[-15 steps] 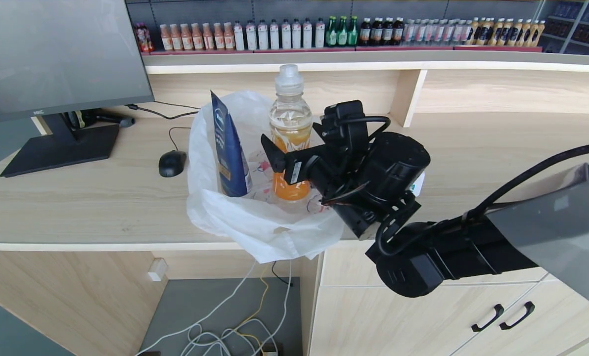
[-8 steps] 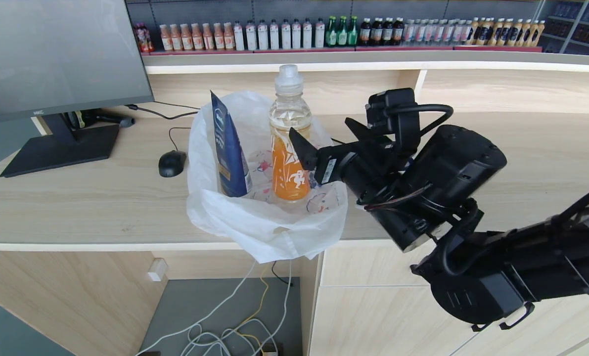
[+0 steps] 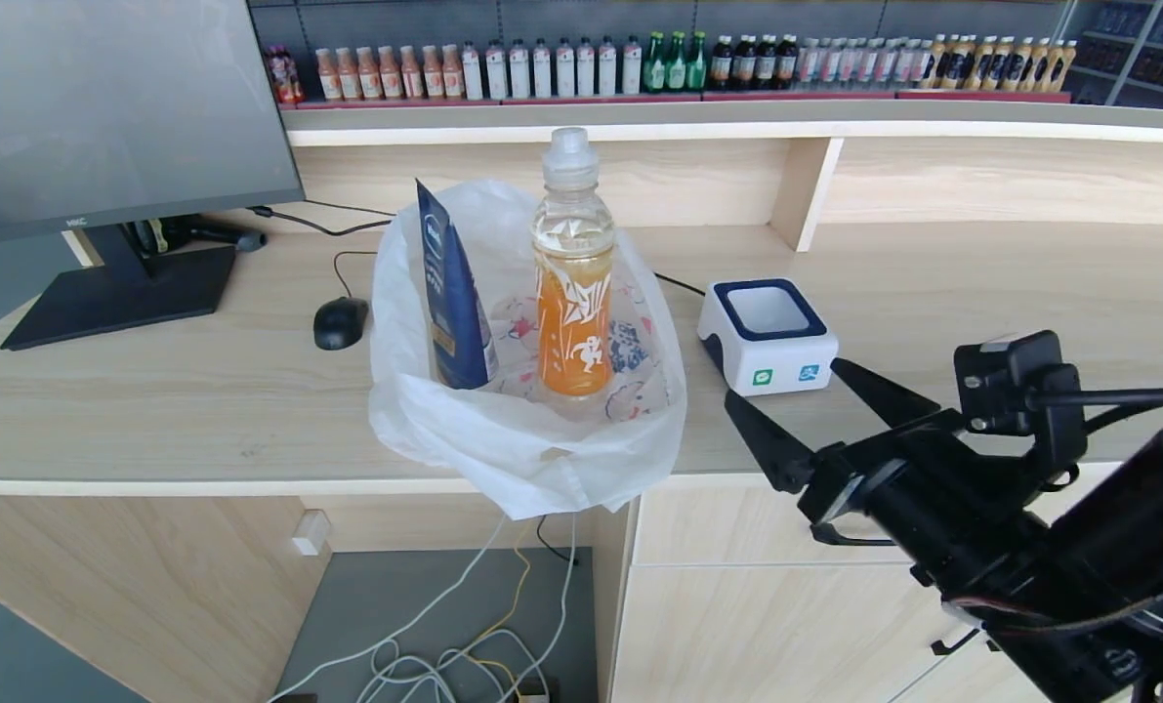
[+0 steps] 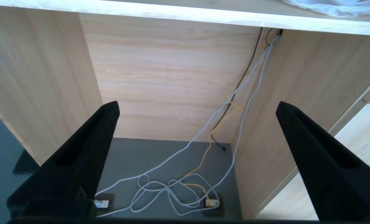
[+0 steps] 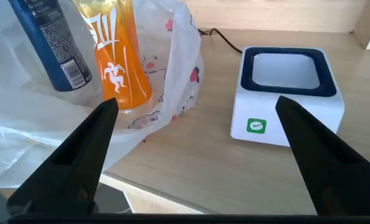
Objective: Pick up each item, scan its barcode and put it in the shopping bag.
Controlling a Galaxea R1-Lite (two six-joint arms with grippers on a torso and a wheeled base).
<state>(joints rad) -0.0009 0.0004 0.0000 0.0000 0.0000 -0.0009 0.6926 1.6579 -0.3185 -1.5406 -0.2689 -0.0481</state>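
The right tool [image 3: 784,383] has drawn back from the shopping bag [image 3: 503,444] toward the counter's [image 3: 151,410] front edge. It now hangs low at the right, and the scanner [image 3: 767,332], which the arm covered before, has come into sight. The tool's jaws are spread wide with nothing between them. The bag and what it holds have not moved.

The orange drink bottle [image 3: 573,283] stands upright in the bag, with the dark blue tube [image 3: 454,293] leaning just beside it. The bag's front fold droops over the counter's edge. Bare counter lies between bag and scanner, and to the scanner's right.

The left tool [image 4: 197,106] is also wide apart and holds nothing; it points under the counter at loose cables [image 4: 191,180] on the floor.

The bag's fold leaves the bottle's base in view, and the right arm is cut off at the corner.
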